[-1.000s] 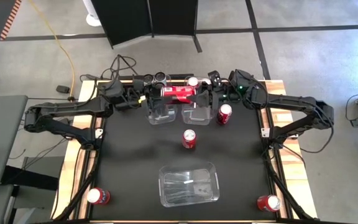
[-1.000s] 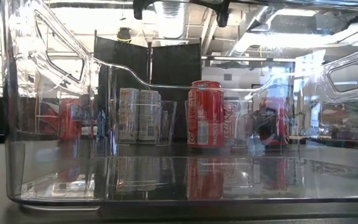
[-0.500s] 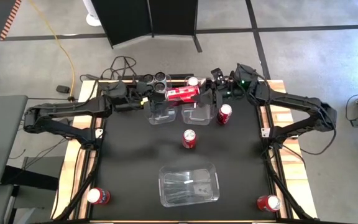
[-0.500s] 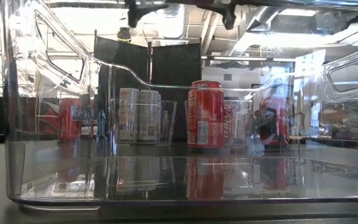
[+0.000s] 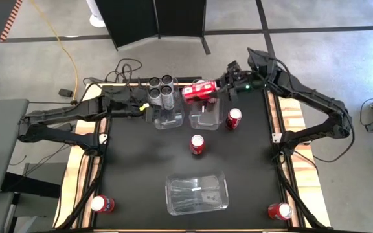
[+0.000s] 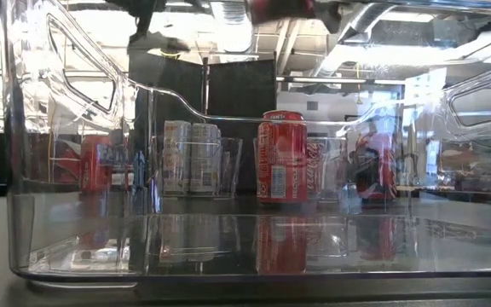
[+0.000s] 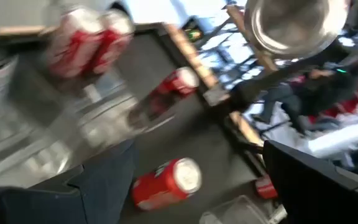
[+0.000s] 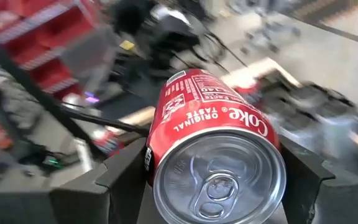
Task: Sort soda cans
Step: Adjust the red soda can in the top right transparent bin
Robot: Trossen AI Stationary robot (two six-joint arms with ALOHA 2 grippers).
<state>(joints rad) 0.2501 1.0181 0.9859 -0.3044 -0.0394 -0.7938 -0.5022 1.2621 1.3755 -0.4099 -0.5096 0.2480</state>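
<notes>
Right gripper (image 5: pixel 214 89) grasps a red can (image 5: pixel 198 90) lying on its side, lifted above the clear bin (image 5: pixel 206 115) at the worktop's far edge; in the right wrist view the can (image 8: pixel 213 149) sits clamped between both fingers (image 8: pixel 123 180). Left gripper (image 5: pixel 146 103) is released, jaws apart, holding nothing, just beside the neighbouring far bin (image 5: pixel 168 118), which contains silver-grey cans (image 5: pixel 162 86) standing upright.

One red can (image 5: pixel 234 118) stands just beside the right bin, towards the right edge. Another red can (image 5: pixel 197 144) stands alone near the worktop centre, apart from both far bins and from the large empty bin (image 5: pixel 197 191) near the front edge. Two more red cans stand at the front corners: left (image 5: pixel 100 204) and right (image 5: pixel 279 211), well apart from everything else.

Black worktop (image 5: pixel 135 162) is bare along its left and right sides between far bins and front corners.
</notes>
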